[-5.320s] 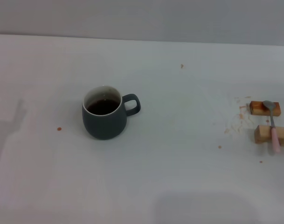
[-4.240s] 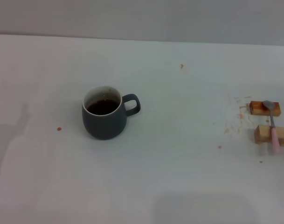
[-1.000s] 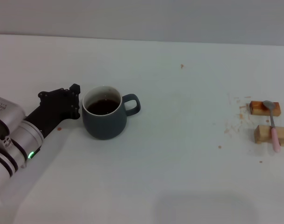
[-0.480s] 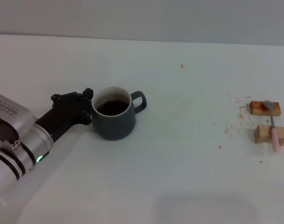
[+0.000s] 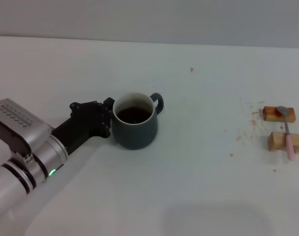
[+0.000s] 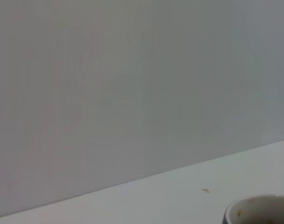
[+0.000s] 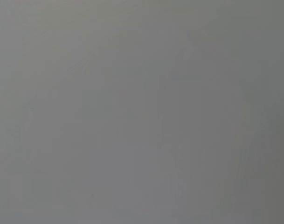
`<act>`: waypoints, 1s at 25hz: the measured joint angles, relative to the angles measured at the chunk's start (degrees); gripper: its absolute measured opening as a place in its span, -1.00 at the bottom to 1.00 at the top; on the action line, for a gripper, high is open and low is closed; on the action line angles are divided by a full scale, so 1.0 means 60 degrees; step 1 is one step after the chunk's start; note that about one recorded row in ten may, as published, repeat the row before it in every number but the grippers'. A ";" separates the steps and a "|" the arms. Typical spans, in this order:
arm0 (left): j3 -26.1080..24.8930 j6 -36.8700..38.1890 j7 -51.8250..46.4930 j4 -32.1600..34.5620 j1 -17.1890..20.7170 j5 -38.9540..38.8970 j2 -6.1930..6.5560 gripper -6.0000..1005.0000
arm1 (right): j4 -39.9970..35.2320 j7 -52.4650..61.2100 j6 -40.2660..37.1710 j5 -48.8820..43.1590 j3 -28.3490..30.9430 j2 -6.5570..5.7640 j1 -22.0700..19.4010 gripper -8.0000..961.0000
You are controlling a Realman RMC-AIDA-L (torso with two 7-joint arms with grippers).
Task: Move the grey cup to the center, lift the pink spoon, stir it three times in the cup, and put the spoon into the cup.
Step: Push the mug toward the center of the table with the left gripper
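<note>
head: high, down at table (image 5: 198, 187) | left wrist: low, shares grey cup (image 5: 134, 122) rim | right wrist: blank grey

Left gripper (image 5: 108, 119) fingertips are hidden against the grey cup (image 5: 135, 127), so finger state unreadable. Left wrist view cuts the cup to a rim sliver (image 6: 258, 210). Right wrist view: blank grey only.

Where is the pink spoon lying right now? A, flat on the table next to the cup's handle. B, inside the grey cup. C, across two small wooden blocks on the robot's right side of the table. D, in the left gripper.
C: the head view shows the pink spoon resting across two wooden blocks far to the right of the grey cup, while the left gripper sits at the cup's side.
</note>
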 joint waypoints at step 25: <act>0.1089 0.0051 -0.0043 -0.0787 -0.0155 -0.0006 -0.0041 -0.99 | 0.0001 -0.0015 0.0358 -0.0439 0.0005 -0.0079 0.0171 0.40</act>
